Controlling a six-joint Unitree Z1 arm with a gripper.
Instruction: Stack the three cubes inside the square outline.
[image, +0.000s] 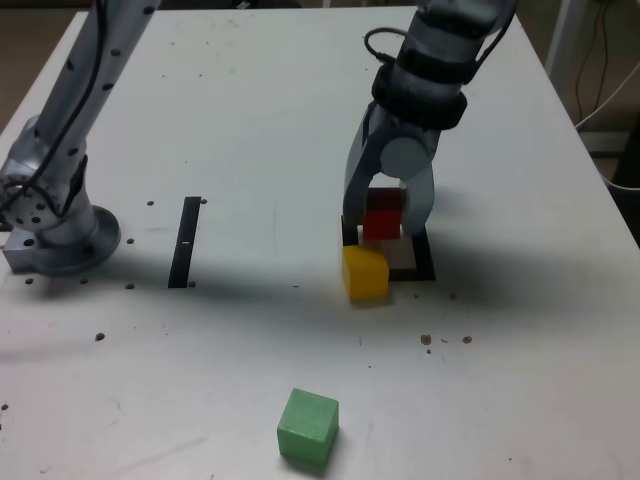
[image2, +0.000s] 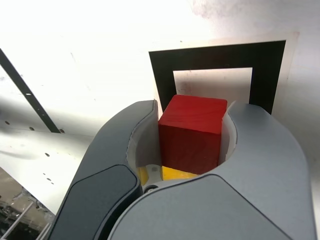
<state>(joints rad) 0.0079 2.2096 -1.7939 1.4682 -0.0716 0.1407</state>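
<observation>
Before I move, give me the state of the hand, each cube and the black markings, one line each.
Hand: closed on the red cube.
Red cube: gripped between the fingers; height unclear.
Yellow cube: not gripped, covering the square outline's near-left corner in the exterior view.
Green cube: alone on the table, outside the outline.
Square outline: partly covered.
Narrow black strip: uncovered.
</observation>
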